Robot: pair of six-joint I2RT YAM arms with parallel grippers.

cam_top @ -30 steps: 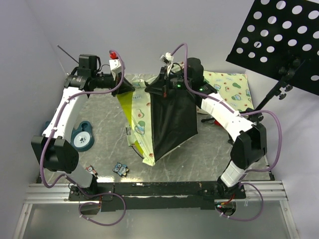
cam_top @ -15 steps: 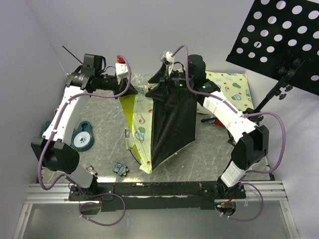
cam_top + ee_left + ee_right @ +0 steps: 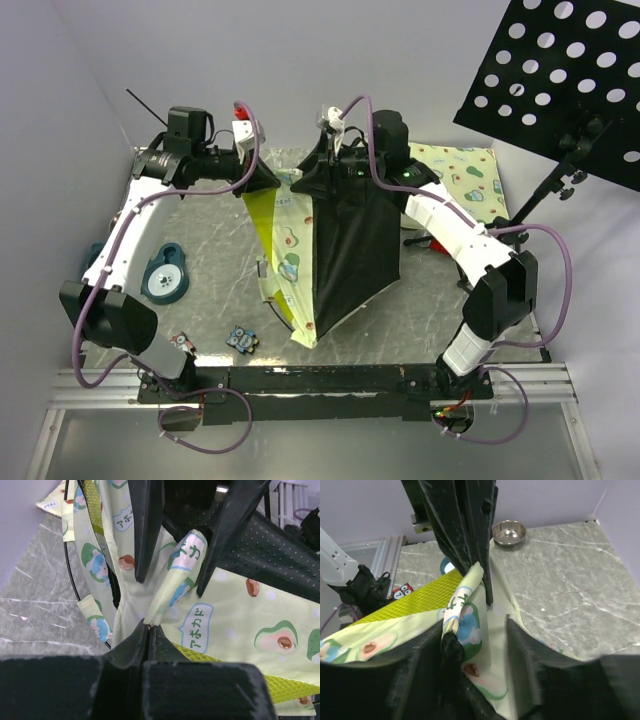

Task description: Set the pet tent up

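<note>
Standing at the near edge of the table (image 3: 200, 240), I see the pet tent (image 3: 290, 262) hoisted off it at the centre. Its peak is lifted toward 12 o'clock where the two arms meet, and its lower corner trails toward 6 o'clock. The left end effector (image 3: 148, 627) has its fingers pressed together on a rolled printed strip (image 3: 175, 575) at the peak, likely to anchor that point so the fabric can hang and open out. The right end effector (image 3: 479, 627) comes in from 3 o'clock with its fingers spread to either side of the same strip, clamping nothing. The black base sheet (image 3: 355, 250) drapes down below it. I'd guess the arms are lifting to let the weight unfold the panels. No dome has formed yet, so the job looks early.
</note>
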